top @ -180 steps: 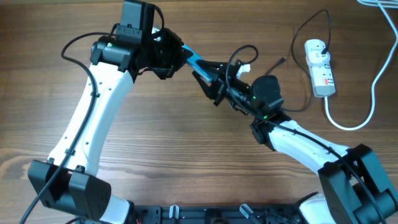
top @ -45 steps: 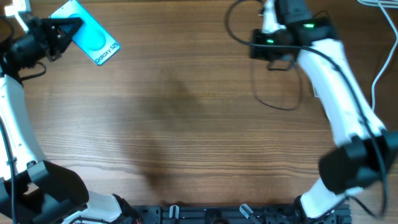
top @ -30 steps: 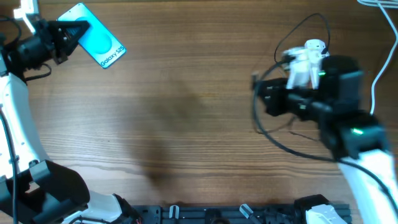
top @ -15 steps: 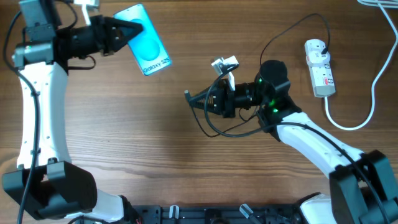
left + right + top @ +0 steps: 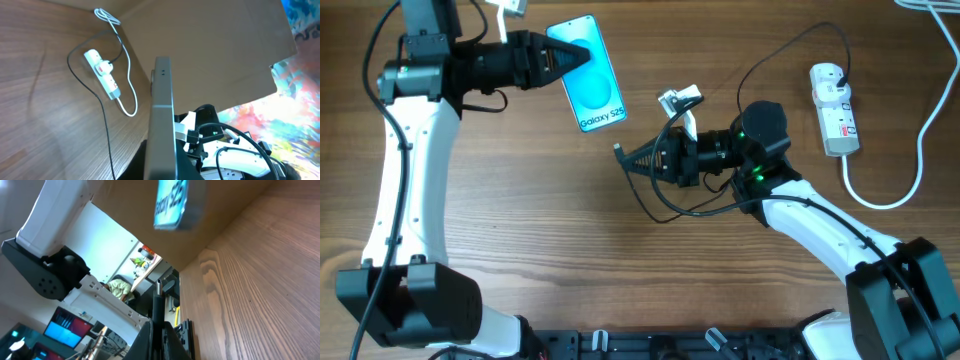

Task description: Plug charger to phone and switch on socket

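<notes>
— Whereabouts of the phone (image 5: 588, 72)?

— Upper middle of the overhead frame; clamped at its upper-left end in the left gripper (image 5: 556, 57); up off the table (image 5: 520, 250), screen toward the camera.

— And the charger (image 5: 682, 214)?

— Looped below the right gripper (image 5: 632, 158) at centre frame; fingers together on it close behind the plug tip (image 5: 618, 150); tip poking out upward, a shade left.

— Direction from tip to phone?

— Up and slightly left; near, not touching; a plain gap between tip and the phone's lower short edge, the end by the "Galaxy" lettering.

— Long axis?

— Steeply from upper left down to lower right; lower edge facing down and right; tip pointing up and a shade left; so roughly parallel, judging from overhead; probably calls for a small shift of one gripper before any push.

— Same from the right wrist view?

— Much the same; phone (image 5: 177, 202) at top centre, tip (image 5: 158, 300) low in the frame, pointing up, a little left of the phone's near edge; port itself too small to make out.

— Socket (image 5: 833, 110)?

— Upper right of the overhead frame, flat on the table; well apart from both grippers; nearer the right gripper; switch position impossible to tell.
</notes>
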Tool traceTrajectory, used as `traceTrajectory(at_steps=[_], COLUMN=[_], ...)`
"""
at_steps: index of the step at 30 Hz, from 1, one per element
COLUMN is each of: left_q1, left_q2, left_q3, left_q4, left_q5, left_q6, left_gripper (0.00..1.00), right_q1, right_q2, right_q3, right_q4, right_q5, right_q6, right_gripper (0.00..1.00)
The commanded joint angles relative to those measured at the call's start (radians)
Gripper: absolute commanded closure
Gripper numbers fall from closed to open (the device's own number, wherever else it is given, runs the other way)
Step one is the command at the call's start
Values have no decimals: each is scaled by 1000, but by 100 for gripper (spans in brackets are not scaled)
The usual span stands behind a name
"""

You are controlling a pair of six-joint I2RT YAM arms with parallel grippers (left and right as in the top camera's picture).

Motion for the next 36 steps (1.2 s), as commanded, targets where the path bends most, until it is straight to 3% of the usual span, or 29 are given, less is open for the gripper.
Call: traceTrajectory(at_steps=[1, 16, 36], left_q1=[-28, -70, -70], left_q2=[4, 4, 4], left_q3=[8, 8, 8], left_q4=[3, 3, 3], left_q5=[37, 4, -18], left_q6=[24, 24, 23], left_gripper=[96, 96, 96], right_q1=[7, 7, -31], right_q2=[10, 10, 10], right_q3=[11, 11, 11], right_q4=[12, 80, 48], right_q5=[32, 46, 56], right_q6=[16, 60, 94], right_gripper=[95, 96, 96])
